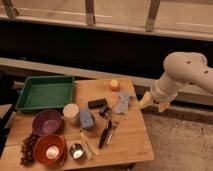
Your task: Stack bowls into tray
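A dull purple bowl (46, 122) sits on the wooden table, near its left edge. Just in front of it is a red-orange bowl (50, 149) with a pale spot inside. The green tray (44, 93) lies behind them at the table's back left corner, with nothing in it. My gripper (154, 103) hangs off the table's right edge on the white arm (185, 72), far from both bowls. Its two pale fingers stand apart, open, with nothing between them.
Between the bowls and the gripper lie a white cup (71, 112), a small metal cup (76, 150), a blue object (87, 119), a black block (97, 103), a grey-blue cloth (122, 101), an orange (115, 84) and dark tongs; dark grapes (27, 149) lie left of the bowls. A railing runs behind.
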{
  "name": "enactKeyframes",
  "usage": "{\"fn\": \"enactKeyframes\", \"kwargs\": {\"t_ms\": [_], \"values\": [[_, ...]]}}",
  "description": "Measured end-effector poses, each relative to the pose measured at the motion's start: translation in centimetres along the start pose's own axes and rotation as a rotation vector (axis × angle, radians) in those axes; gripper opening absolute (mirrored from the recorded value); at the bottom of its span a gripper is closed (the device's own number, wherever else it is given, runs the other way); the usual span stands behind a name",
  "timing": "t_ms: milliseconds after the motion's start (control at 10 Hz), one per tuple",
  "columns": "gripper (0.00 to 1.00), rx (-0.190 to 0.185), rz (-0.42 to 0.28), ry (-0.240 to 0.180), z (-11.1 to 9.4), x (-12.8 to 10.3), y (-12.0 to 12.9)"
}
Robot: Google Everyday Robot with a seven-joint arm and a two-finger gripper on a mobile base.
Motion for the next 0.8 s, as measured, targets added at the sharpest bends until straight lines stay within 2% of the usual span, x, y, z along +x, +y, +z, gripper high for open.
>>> {"fn": "enactKeyframes", "kwargs": {"t_ms": [300,600,700,800], "values": [[0.65,0.028,-0.15,0.027,2.2,-0.8,6.9],[0.65,0.025,-0.289,0.055,3.7,-1.1,13.8],[0.65,0.02,-0.337,0.065,4.2,-0.8,16.2],[0.65,0.01,-0.41,0.085,4.9,0.2,19.6]]}}
